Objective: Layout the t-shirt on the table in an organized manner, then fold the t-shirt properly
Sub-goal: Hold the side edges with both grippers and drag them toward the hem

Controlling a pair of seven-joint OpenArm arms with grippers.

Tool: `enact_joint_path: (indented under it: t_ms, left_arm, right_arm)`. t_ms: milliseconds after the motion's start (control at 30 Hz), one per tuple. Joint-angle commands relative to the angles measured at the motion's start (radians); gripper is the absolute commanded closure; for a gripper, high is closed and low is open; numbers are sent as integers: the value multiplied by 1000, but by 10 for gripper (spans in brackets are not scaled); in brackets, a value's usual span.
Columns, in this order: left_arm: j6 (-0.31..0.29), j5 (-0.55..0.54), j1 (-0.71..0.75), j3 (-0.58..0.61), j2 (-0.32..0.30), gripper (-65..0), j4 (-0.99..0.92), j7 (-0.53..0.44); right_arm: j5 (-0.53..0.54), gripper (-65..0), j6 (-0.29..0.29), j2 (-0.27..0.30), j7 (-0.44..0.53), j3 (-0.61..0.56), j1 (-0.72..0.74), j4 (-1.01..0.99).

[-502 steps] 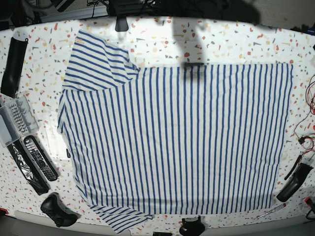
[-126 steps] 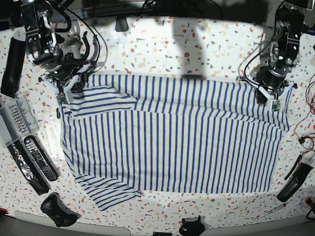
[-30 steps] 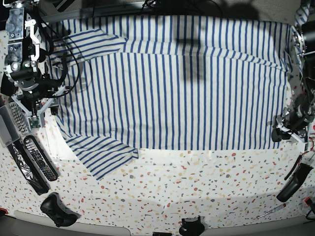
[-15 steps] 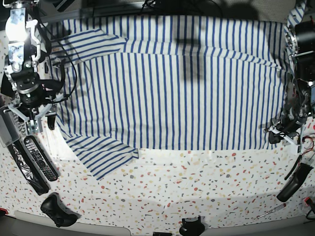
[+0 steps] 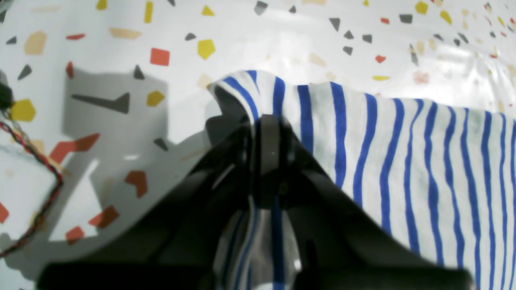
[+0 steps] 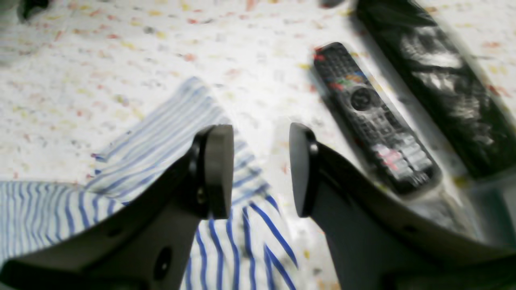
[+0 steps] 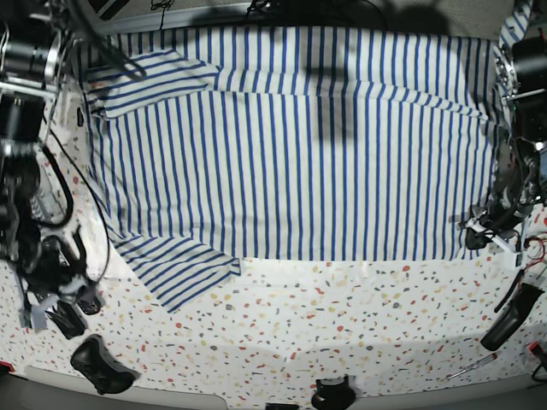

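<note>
Table (image 7: pixel 342 316) bare where right claw (image 7: pixel 53 295) newly up off t-shirt (image 7: pixel 291 145)

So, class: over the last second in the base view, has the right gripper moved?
Yes. The right gripper has moved down the image, from beside the t-shirt sleeve to over the remote control.

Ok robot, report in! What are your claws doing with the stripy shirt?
Left gripper shut on t-shirt corner. Right gripper open above a sleeve, holding nothing. Remote control lies close beside that sleeve.
</note>
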Motion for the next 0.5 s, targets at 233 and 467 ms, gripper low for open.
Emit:
enact_joint_path:
  t_ms: [233,467]
  left_arm:
    - [-5,11,-16,-1,-11,0,8,25]
    - [-2,11,-16,-1,-11,0,8,25]
  right_arm:
    - [2,-225,63,17,-47,-134,324,-417]
    - [-108,-225,66,-42,-52,-312,396,-595]
